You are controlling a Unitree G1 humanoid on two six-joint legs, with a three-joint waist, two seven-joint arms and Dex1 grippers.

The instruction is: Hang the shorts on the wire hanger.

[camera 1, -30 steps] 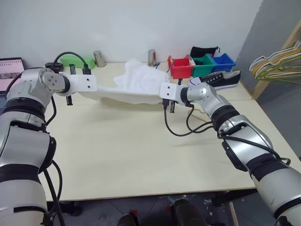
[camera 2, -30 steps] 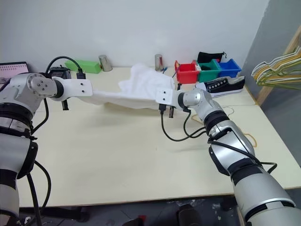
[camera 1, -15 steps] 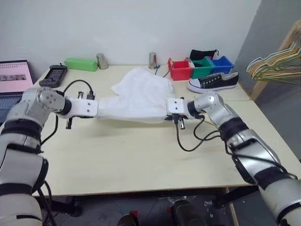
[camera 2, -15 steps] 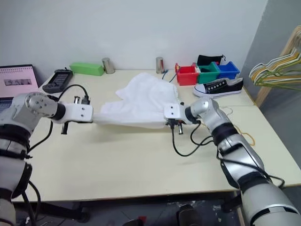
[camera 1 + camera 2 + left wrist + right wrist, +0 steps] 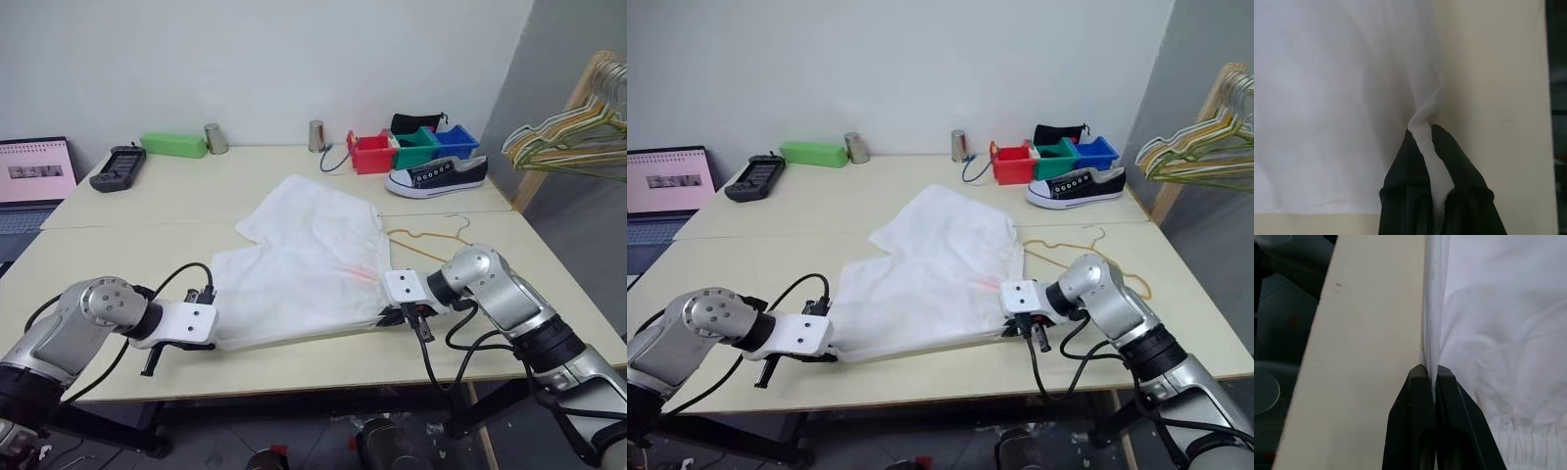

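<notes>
The white shorts (image 5: 304, 264) lie spread flat on the table, their near edge stretched along the front. My left gripper (image 5: 216, 336) is shut on the near left corner, where the cloth twists between its black fingers (image 5: 1449, 161). My right gripper (image 5: 390, 311) is shut on the near right corner, beside the gathered waistband (image 5: 1520, 445). The thin yellow-tan wire hanger (image 5: 429, 239) lies flat on the table just right of the shorts, beyond my right gripper, partly under the cloth's edge.
The table's front edge (image 5: 323, 362) runs right by both grippers. Along the back stand a laptop (image 5: 34, 176), a black handset (image 5: 116, 164), a green box (image 5: 173, 145), two metal cans (image 5: 316, 135), coloured bins (image 5: 416, 147) and a sneaker (image 5: 436, 174). Bunched hangers (image 5: 563, 137) hang at the right.
Both grippers have drawn back and down toward the front edge, pulling the shorts with them. The cloth went from hanging stretched in the air to lying flat, and the hanger now shows.
</notes>
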